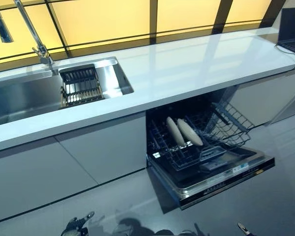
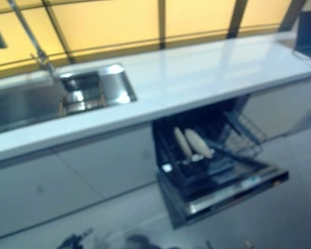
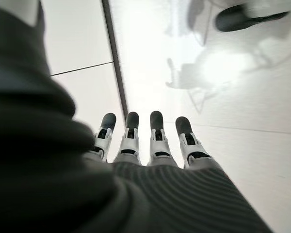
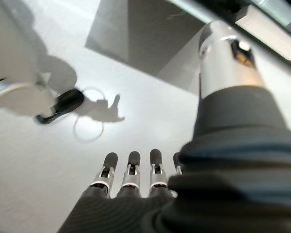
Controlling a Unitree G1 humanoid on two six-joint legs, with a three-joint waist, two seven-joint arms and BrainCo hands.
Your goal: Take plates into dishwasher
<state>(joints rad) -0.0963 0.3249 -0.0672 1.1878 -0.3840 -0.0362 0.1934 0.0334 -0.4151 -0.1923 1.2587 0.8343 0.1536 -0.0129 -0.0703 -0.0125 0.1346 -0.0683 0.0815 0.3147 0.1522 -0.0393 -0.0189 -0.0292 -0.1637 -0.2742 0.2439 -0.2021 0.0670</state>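
The dishwasher under the white counter stands open, its door (image 1: 221,179) folded down flat. The lower wire rack (image 1: 226,123) is pulled out over the door. Two pale plates (image 1: 176,131) (image 1: 190,132) stand on edge side by side in the rack. My left hand (image 3: 155,141) hangs low with straight fingers over the pale floor and holds nothing; it shows at the bottom edge of the left eye view (image 1: 78,223). My right hand (image 4: 131,179) also hangs low with straight fingers and is empty. Both hands are well short of the dishwasher.
The long white counter (image 1: 187,69) runs across the view. A steel sink (image 1: 24,96) with a dark drain basket (image 1: 81,86) and a tall tap (image 1: 37,39) is at the left. A laptop (image 1: 292,27) sits at the counter's far right end. Grey cabinet fronts (image 1: 64,162) lie left of the dishwasher.
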